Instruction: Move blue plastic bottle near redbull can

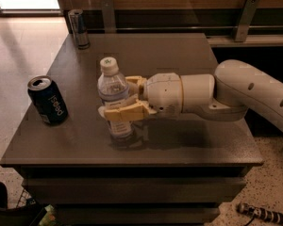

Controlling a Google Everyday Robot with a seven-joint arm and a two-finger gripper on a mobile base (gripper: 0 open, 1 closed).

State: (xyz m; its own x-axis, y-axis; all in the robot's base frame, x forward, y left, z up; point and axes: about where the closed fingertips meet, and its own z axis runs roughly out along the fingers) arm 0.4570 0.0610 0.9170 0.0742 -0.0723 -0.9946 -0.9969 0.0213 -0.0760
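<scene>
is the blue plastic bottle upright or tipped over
Upright: the blue plastic bottle is held base down just above the table, white cap on top, gripper shut around its middle.

One legible marking found: the white word "pepsi", running vertically down the side of the dark navy Pepsi can [48, 100], left of frame.

Blue plastic bottle [111, 86], centre of frame: white-and-blue label present, its print cannot be read.

Redbull can [79, 28], upper left of frame: no lettering can be made out.

Gripper [117, 96], centre of frame, its fingers [125, 112] clamped on either side of the bottle at label height: no marking can be made out on the white housing behind them.
</scene>
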